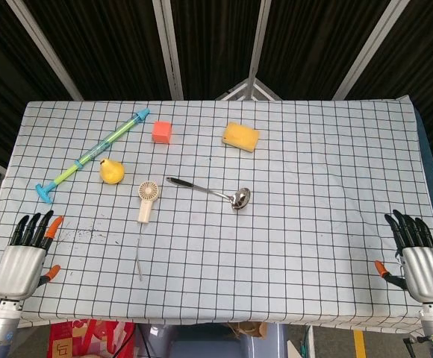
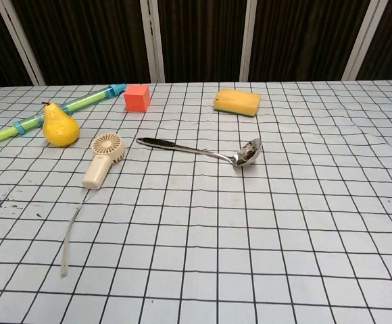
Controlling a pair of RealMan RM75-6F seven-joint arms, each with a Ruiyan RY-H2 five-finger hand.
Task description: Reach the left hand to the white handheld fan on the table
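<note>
The white handheld fan (image 1: 146, 200) lies flat left of the table's middle, round head toward the back, with a thin strap trailing toward the front; the chest view shows the fan (image 2: 103, 158) too. My left hand (image 1: 27, 253) rests at the near left corner, palm down with fingers spread and nothing in it, well to the left of and nearer than the fan. At the near right corner my right hand (image 1: 417, 254) lies the same way, empty. Neither hand appears in the chest view.
A yellow pear (image 1: 111, 171) sits just left of the fan, with a long green-and-blue syringe toy (image 1: 91, 154) behind it. A steel ladle (image 1: 210, 192) lies to the fan's right. A red cube (image 1: 162, 132) and a yellow sponge (image 1: 241, 136) stand further back.
</note>
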